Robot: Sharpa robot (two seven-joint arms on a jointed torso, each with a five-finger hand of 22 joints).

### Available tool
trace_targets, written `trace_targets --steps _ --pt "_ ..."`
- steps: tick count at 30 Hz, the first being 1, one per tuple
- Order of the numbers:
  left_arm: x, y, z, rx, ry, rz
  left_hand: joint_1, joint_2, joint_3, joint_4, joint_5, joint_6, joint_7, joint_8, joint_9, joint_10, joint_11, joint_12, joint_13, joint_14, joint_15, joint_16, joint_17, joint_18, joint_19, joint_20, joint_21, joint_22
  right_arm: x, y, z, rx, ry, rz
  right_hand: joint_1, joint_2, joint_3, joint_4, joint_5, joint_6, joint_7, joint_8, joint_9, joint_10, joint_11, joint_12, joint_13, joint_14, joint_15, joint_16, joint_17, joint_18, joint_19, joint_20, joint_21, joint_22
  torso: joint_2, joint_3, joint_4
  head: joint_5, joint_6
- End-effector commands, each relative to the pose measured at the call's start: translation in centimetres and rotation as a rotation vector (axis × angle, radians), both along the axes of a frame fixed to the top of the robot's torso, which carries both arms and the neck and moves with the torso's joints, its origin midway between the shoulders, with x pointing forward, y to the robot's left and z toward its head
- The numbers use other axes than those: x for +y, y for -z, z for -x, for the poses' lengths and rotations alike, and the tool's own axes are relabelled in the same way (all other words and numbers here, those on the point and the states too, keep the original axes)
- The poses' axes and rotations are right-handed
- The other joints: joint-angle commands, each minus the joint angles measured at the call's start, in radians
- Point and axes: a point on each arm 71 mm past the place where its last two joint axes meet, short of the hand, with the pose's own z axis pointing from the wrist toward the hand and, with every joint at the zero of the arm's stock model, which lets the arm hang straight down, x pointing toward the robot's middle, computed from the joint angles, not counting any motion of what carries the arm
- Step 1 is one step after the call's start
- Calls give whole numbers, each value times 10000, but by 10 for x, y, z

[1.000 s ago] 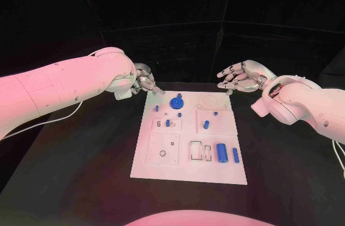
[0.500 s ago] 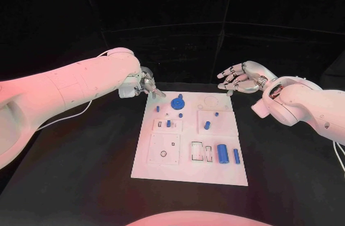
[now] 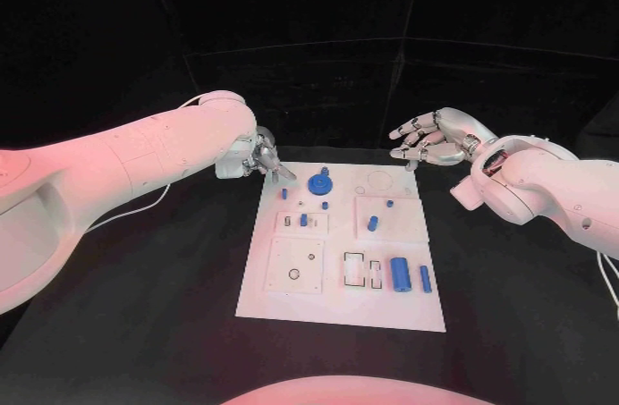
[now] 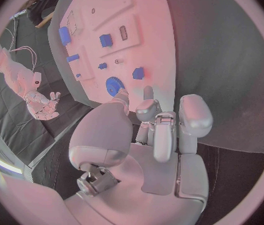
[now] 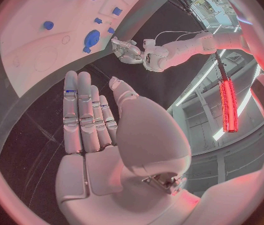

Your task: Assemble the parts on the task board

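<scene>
Reaching further in, my left hand (image 3: 262, 161), empty with fingers loosely curled, now hovers at the task board's (image 3: 338, 311) upper-left corner, close to the blue disc part (image 3: 318, 186) mid-frame. My right hand (image 3: 435, 139) waits, unmoved, open and empty, upper right.

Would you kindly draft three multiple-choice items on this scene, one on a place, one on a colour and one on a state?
1. Where is the left hand?
A. at the task board's far left corner
B. at its near right corner
C. resting on its middle

2. What colour is the round disc part?
A. green
B. blue
C. yellow

3. What does the right hand hold?
A. a long blue cylinder
B. the board
C. nothing

Answers:
1 A: the head view puts it beside that corner.
2 B: it matches the other blue pieces.
3 C: its wrist view shows a bare palm.
</scene>
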Motion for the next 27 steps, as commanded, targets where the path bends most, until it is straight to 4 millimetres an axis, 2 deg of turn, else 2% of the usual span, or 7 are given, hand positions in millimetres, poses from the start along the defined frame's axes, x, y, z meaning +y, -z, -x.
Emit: trace_targets --steps 1,12,14,27 --pt "-1 4 1 311 203 -196 95 19 -74 -11 -34 77 6 43 -13 -16 -35 1 -9 1018 -5 -9 2555 63 17 -3 -50 5 2 -2 0 -74 -153 -37 -40 -27 11 60 63 -72 246 38 -15 -64 -14 65 -17 65 -8 -36 -13 25 36 39 -40 -13 -1 -4 5 -10 -13" --pt "-5 12 3 620 320 -277 132 49 -90 -13 -33 76 7 46 -20 -37 -34 -22 -42 1012 -5 -21 2531 68 6 -4 -70 -22 3 -2 0 -73 -194 -45 -39 -24 13 60 67 -73 246 39 -15 -65 -14 67 -20 66 -8 -38 -16 25 36 40 -42 -13 -4 1 5 -20 -26" --pt "-6 13 4 705 363 -312 177 67 -104 -26 -34 76 7 49 -26 -44 -34 -25 -46 1011 -4 -23 2527 69 1 -5 -79 -32 3 -2 0 -74 -197 -46 -39 -24 13 60 67 -73 246 39 -15 -65 -14 67 -20 66 -8 -38 -16 25 36 40 -42 -13 -9 12 10 -13 -26" --pt "-9 14 6 770 475 -314 426 191 -159 -113 -32 65 15 62 -63 -71 -28 -35 -64 1008 0 -27 2518 65 -2 -5 -86 -24 4 -2 0 -73 -213 -49 -33 -9 24 62 86 -78 248 43 -16 -70 -13 75 -29 69 -8 -49 -27 25 36 40 -47 -16 -1 1 3 -19 -26"
